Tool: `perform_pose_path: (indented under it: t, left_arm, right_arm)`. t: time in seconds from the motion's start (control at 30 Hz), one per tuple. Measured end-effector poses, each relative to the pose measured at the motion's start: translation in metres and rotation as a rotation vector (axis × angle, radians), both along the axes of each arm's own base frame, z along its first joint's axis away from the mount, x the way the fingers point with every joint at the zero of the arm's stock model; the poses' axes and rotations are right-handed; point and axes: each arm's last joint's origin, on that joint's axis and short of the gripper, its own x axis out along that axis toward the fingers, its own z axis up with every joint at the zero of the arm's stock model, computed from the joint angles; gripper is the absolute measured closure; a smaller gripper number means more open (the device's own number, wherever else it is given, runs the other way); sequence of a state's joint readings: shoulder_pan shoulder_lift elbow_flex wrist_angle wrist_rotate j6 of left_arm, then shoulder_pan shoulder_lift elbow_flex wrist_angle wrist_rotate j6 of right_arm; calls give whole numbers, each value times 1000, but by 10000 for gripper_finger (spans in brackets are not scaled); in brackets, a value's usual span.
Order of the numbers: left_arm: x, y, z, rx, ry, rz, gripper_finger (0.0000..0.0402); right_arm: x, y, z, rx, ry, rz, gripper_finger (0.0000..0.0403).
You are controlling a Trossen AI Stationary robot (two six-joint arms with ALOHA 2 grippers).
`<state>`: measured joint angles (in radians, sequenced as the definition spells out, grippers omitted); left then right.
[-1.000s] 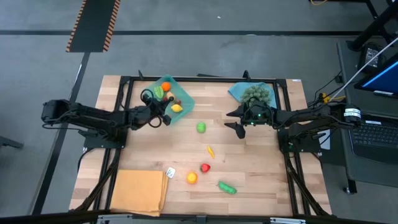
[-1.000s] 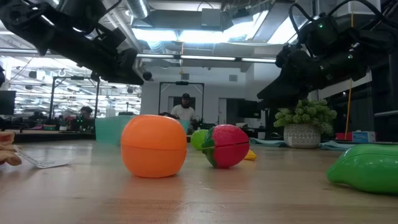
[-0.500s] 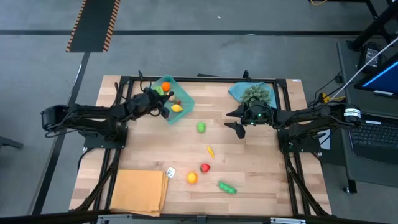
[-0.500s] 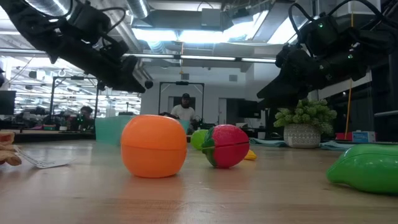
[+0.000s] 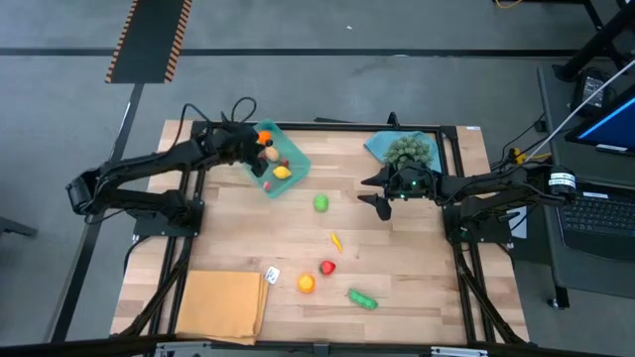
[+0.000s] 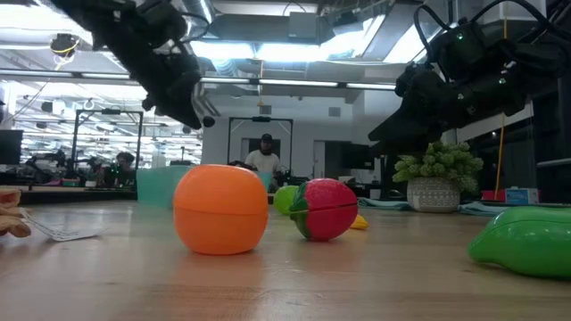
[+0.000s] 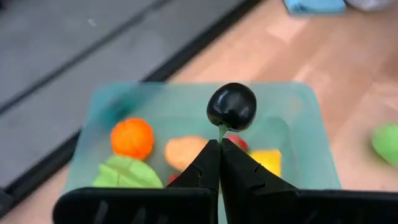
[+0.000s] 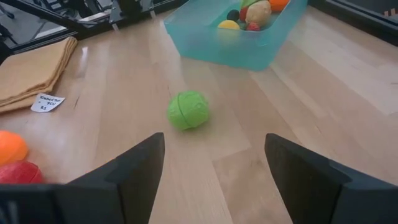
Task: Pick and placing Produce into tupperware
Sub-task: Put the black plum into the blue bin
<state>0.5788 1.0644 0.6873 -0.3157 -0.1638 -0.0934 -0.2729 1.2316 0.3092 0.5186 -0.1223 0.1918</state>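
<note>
The teal tupperware (image 5: 296,153) stands at the table's far left and holds several pieces of produce: an orange one (image 7: 132,138), a green leafy one (image 7: 127,172), a tan one (image 7: 184,151) and a yellow one (image 7: 268,159). My left gripper (image 7: 219,148) hangs over it, shut on a shiny black berry (image 7: 231,107). My right gripper (image 8: 214,180) stands open above the table's far right, a green ball (image 8: 188,110) lying on the wood ahead of it. More produce lies loose on the table: a small orange piece (image 5: 336,240), a red one (image 5: 327,268), an orange ball (image 5: 306,284) and a green one (image 5: 362,298). My left gripper pinches the berry's short green stem (image 7: 221,132) between the very ends of its two fingers. The fingers slant downward toward the tupperware. The berry stands out beyond the fingertips, lifted clear above the tupperware's floor.
A tan cloth mat (image 5: 223,305) lies at the near left with a white tag (image 5: 272,274) beside it. A bushy grey-green cluster (image 5: 409,149) sits on a blue piece at the far right. Black frame rails run along the table's left and right sides.
My left gripper, still shut, has swung toward the table's far edge, from the tupperware's near-left side to above it, carrying the black berry. My right gripper has kept still.
</note>
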Motion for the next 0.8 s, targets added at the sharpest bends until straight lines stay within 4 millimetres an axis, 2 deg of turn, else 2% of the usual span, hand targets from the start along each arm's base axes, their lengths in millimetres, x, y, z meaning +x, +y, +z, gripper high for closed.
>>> perform_pose_path:
  t: [0.1, 0.53, 0.8]
  left_arm:
    - [0, 7, 10, -54, 41, 5, 401]
    - [11, 25, 26, -306, 296, -80, 401]
    - [21, 33, 15, -370, 392, -101, 401]
  right_arm:
    - [0, 0, 0, -37, 4, 15, 123]
    - [0, -1, 1, -59, -2, 21, 123]
    - [0, -1, 1, -65, -7, 20, 123]
